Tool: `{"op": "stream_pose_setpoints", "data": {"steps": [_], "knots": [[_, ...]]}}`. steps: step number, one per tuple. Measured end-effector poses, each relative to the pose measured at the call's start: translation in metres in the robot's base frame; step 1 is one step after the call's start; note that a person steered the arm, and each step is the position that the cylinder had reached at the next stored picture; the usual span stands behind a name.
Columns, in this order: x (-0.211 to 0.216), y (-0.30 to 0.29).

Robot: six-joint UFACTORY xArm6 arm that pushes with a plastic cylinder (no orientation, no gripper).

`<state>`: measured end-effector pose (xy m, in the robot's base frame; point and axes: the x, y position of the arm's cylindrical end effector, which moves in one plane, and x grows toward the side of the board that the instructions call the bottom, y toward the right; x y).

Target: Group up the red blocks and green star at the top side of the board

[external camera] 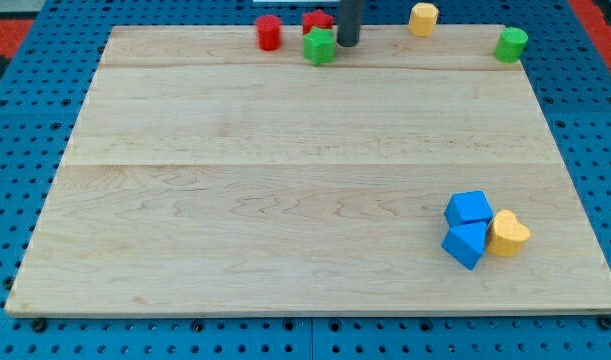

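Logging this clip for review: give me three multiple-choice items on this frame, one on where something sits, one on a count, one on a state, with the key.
1. Where do the two blue blocks lie?
A. view's top left
B. view's bottom right
C. board's centre

2. How many yellow blocks show?
A. one
B. two
C. three

3. How does my tip stand to the green star?
A. right beside it, on the view's right
B. far off, at the view's bottom
C. out of view

Key: B, both sit against the yellow heart-like block at bottom right; B, that one and the yellow block at the top edge; A, the rod ends next to the star, by the red blocks.
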<state>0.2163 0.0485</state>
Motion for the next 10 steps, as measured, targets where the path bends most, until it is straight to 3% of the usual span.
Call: {"op": "stream_pose_setpoints", "data": {"steps": [1,2,3,4,6,7,9,10], "knots": [[-0.017,0.056],[-0.025,0.052],[-0.024,-0.021],[-0.02,-0.02],[0.011,0.04],[0.065,0.05],[0.016,-0.031],[0.016,-0.032]]}}
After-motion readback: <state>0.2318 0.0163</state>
